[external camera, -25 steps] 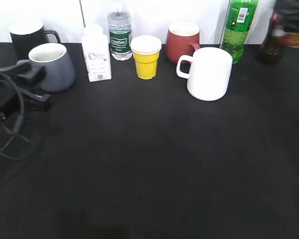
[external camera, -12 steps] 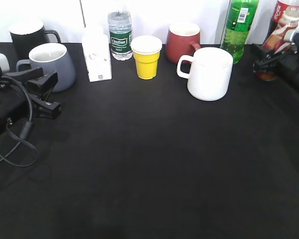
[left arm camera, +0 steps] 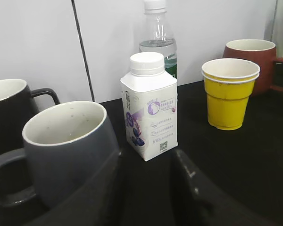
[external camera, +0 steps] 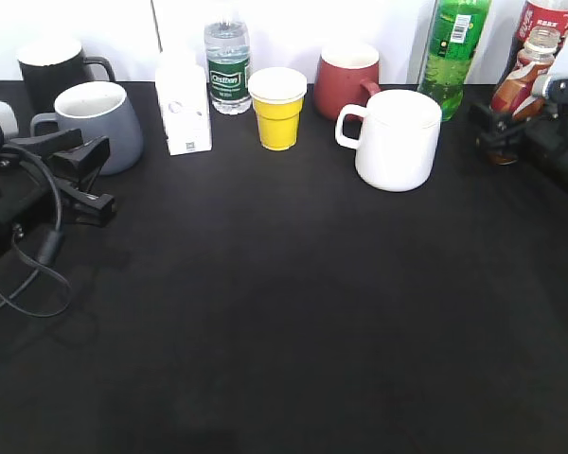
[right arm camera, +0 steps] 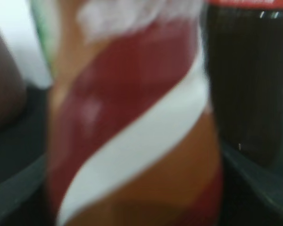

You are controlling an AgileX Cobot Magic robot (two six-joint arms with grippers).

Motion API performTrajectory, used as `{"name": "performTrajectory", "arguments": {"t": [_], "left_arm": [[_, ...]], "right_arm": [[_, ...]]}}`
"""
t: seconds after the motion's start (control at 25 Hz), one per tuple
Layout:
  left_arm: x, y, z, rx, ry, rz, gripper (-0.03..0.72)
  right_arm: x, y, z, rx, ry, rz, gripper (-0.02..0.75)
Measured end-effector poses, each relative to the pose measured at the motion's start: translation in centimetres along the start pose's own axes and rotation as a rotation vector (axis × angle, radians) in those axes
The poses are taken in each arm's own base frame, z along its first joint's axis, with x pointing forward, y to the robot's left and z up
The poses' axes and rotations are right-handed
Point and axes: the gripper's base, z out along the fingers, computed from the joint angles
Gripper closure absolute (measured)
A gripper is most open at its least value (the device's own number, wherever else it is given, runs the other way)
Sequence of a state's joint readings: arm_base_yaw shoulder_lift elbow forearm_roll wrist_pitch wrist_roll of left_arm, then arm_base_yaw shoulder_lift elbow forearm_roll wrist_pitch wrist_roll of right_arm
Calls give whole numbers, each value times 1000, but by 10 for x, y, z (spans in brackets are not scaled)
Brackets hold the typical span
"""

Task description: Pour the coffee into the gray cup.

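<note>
The gray cup (external camera: 99, 123) stands at the back left of the black table, empty; it shows close up in the left wrist view (left arm camera: 66, 150). My left gripper (external camera: 97, 178) is open just in front of it, with one finger beside the cup's wall (left arm camera: 146, 160). The coffee bottle (external camera: 523, 85), with a red, white and brown label, leans a little at the far right. My right gripper (external camera: 500, 128) is open round its lower body. In the right wrist view the bottle (right arm camera: 132, 117) fills the space between the fingers (right arm camera: 137, 188).
Along the back stand a black mug (external camera: 52, 66), a white milk carton (external camera: 183, 109), a water bottle (external camera: 227, 66), a yellow paper cup (external camera: 277, 109), a red mug (external camera: 348, 80), a white mug (external camera: 398, 140), a green bottle (external camera: 454, 52) and a cola bottle (external camera: 549, 14).
My right gripper has come in from the right edge and is open round the coffee bottle, which now leans. My left gripper moved a little earlier beside the gray cup and now holds still.
</note>
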State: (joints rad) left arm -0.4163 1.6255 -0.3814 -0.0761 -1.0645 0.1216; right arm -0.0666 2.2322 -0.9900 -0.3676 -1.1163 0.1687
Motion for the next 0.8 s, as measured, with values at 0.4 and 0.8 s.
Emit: {"name": "performTrajectory", "arguments": {"t": [0.4,0.8], "left_arm": [[0,0,0,2,-1,-1,437],[-101,3,-20,92,429,-61,437]], "right_arm": [[-18,11,-54,81,31,7,116],[-140,54,-144,88,405,-44,307]]}}
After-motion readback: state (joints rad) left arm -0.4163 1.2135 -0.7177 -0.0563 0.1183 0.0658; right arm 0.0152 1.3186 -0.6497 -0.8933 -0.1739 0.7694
